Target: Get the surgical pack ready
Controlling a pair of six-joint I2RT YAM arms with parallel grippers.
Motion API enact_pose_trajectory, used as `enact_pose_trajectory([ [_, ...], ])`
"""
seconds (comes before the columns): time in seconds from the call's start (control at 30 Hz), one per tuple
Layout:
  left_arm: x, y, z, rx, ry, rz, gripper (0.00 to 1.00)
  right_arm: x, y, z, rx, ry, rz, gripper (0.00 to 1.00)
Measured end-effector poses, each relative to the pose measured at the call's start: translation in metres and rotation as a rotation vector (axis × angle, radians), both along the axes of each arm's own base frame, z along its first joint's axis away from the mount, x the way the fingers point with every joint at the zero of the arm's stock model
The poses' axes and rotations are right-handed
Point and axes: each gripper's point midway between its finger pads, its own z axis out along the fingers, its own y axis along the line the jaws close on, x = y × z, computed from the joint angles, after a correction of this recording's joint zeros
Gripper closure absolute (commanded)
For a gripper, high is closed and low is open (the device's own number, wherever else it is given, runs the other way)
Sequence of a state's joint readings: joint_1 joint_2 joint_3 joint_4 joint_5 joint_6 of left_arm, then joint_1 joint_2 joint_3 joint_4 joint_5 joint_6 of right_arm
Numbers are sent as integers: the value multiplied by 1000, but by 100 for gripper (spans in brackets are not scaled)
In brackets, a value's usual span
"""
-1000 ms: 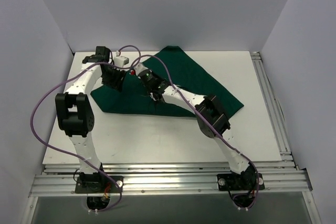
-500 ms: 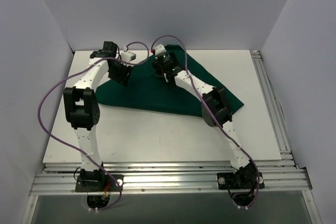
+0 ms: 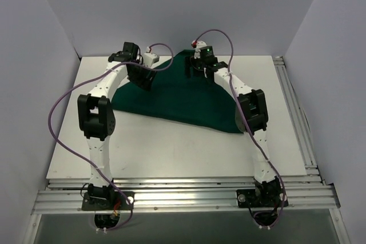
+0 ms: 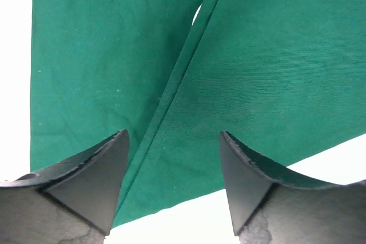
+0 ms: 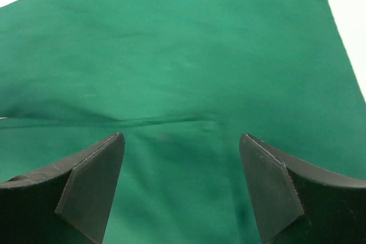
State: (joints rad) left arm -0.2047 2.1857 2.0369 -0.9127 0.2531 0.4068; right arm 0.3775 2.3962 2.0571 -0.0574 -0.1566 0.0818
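The left gripper (image 4: 174,181), jaws well apart and empty, hangs over the left far part of the large dark green cloth drape (image 3: 183,98), a folded edge passing between its fingers (image 4: 94,181). The drape lies folded on the white table (image 3: 171,152), long edge running left to right. The right gripper (image 5: 180,181), equally wide and empty, hovers just above cloth near the far tip, nearer that corner.

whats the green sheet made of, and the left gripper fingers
The green sheet looks like woven cloth: matte, with a fine weave and soft creases. The left gripper fingers are probably dark matte plastic, slightly rough and scuffed; rubber can't be ruled out.
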Motion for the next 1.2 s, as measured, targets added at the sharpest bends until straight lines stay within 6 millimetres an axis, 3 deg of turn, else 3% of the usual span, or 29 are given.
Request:
enact_pose_trajectory([
  [0.2, 5, 6, -15, 9, 17, 11, 22, -11, 45, 18, 95, -9, 134, 23],
  [0.33, 12, 24, -22, 1, 28, 66, 33, -14, 58, 23, 122, -17, 153, 34],
  [0.43, 17, 42, -29, -8, 38, 116, 36, -13, 51, 15, 127, -9, 131, 51],
  [0.57, 16, 58, -43, -4, 71, 148, 42, -26, 39, -11, 131, 56, 136, 78],
  [0.67, 1, 59, -62, 0, 119, 147, 46, -37, 41, -22, 148, 103, 185, 88],
  [0.8, -32, 63, -94, 24, 220, 145, 55, -44, 60, -16, 196, 102, 272, 96],
  [0.9, -37, 66, -89, 31, 209, 155, 56, -46, 73, -23, 223, 109, 324, 99],
  [1.03, -57, 72, -91, 43, 229, 164, 56, -61, 86, -45, 231, 156, 385, 100],
  [1.2, -86, 81, -93, 51, 265, 179, 56, -75, 94, -57, 235, 184, 433, 100],
])
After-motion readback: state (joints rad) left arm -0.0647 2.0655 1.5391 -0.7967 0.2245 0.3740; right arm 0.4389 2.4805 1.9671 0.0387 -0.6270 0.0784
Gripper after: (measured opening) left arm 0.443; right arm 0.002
